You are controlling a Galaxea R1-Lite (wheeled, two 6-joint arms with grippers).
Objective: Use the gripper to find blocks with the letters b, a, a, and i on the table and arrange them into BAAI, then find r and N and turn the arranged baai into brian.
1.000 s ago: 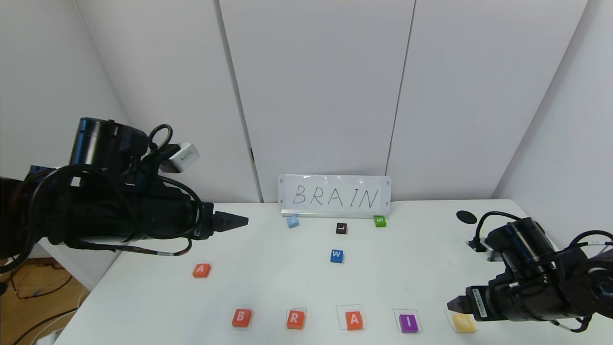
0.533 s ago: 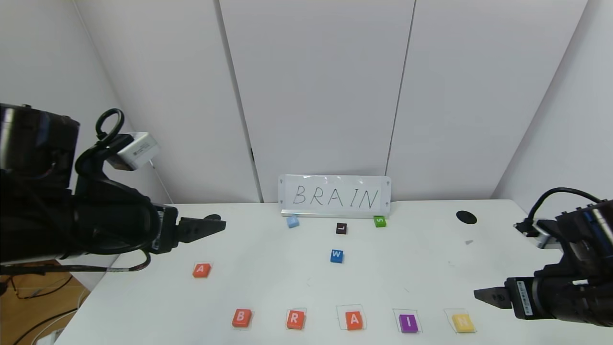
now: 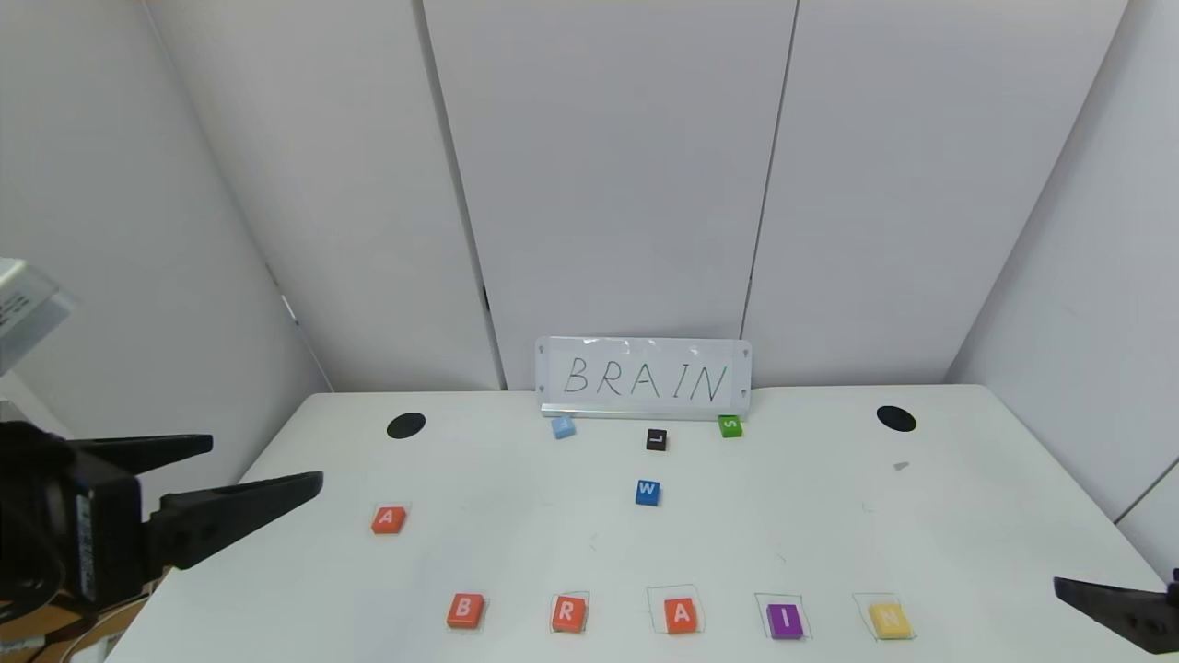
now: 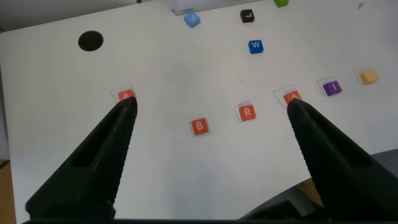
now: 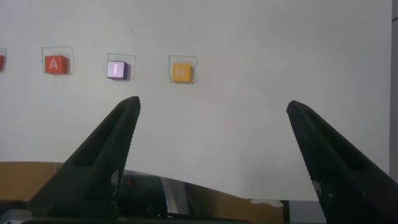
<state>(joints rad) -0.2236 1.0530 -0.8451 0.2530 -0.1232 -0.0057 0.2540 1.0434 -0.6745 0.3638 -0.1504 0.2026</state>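
Five tiles lie in a row along the front of the table (image 3: 829,516): orange B (image 3: 465,610), orange r (image 3: 568,613), orange A (image 3: 681,615), purple I (image 3: 785,621) and pale-yellow N (image 3: 890,620), each in a pencilled square. A second orange A (image 3: 388,519) lies alone farther back on the left. My left gripper (image 3: 266,460) hangs open and empty at the table's left edge, well above the tiles. My right gripper (image 5: 214,102) is open and empty off the front right corner. Only one of its fingers (image 3: 1101,597) shows in the head view.
A card reading BRAIN (image 3: 643,378) stands at the back. In front of it lie a light-blue tile (image 3: 563,426), a black L tile (image 3: 656,439), a green S tile (image 3: 730,425) and a blue W tile (image 3: 647,492). Two black holes (image 3: 406,424) (image 3: 896,418) mark the back corners.
Both arms have drawn back from over the table toward its left edge and front right corner. The right gripper left the N tile lying in its square. No tile moved.
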